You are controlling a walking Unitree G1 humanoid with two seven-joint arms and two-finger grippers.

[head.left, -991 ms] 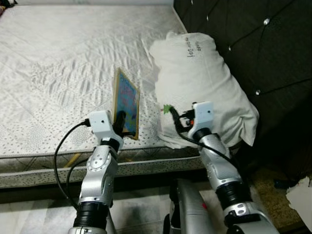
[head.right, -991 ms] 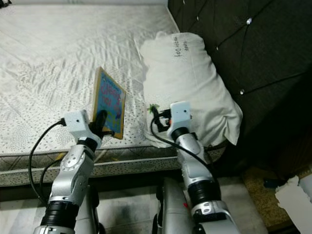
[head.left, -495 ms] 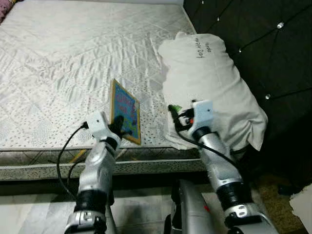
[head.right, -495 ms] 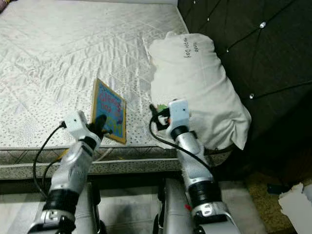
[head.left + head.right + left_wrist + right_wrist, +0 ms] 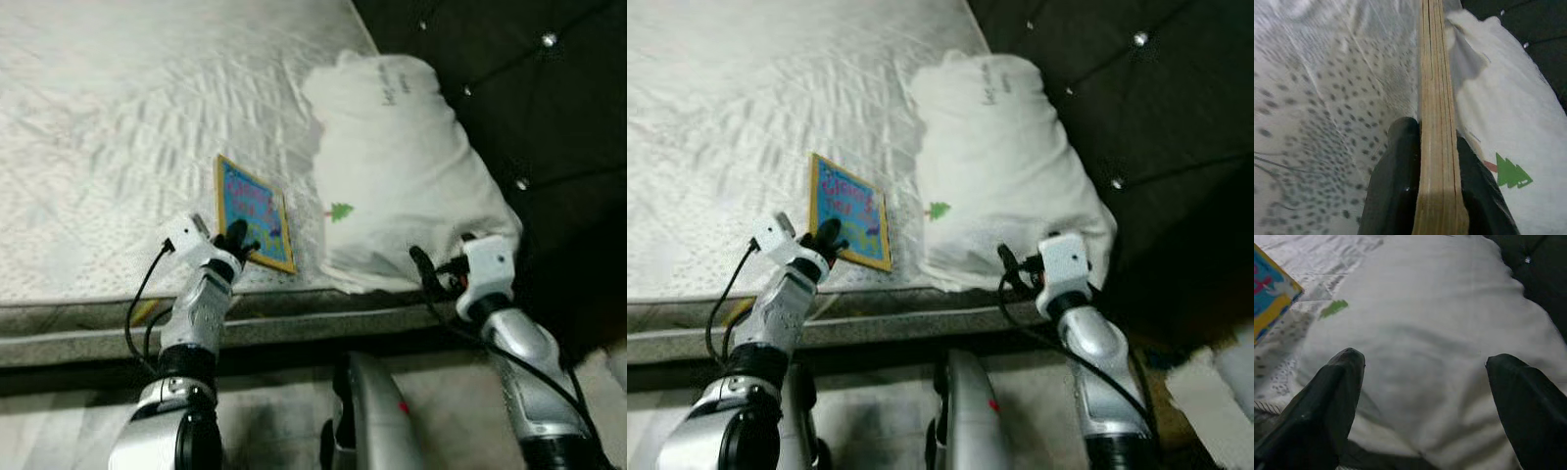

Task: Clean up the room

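A children's board (image 5: pixel 255 211) book with a blue, colourful face lies low on the white mattress (image 5: pixel 108 127) near its front edge. My left gripper (image 5: pixel 238 241) is shut on the book's near edge; the left wrist view shows the book's layered edge (image 5: pixel 1436 122) pinched between both black fingers (image 5: pixel 1396 191). A white pillow (image 5: pixel 402 166) with a small green tree mark (image 5: pixel 340 211) lies to the right, against the headboard. My right gripper (image 5: pixel 1422 396) stands open at the pillow's near end, low by the mattress corner.
A dark tufted headboard (image 5: pixel 529 88) rises behind and right of the pillow. The mattress side (image 5: pixel 88 338) runs across the front, with pale floor below. Something white (image 5: pixel 1215 382) lies on the floor at the far right.
The book has tipped from upright down toward the mattress, still in my left gripper. My right arm has drawn back and to the right, away from the pillow's tree mark. The camera has shifted.
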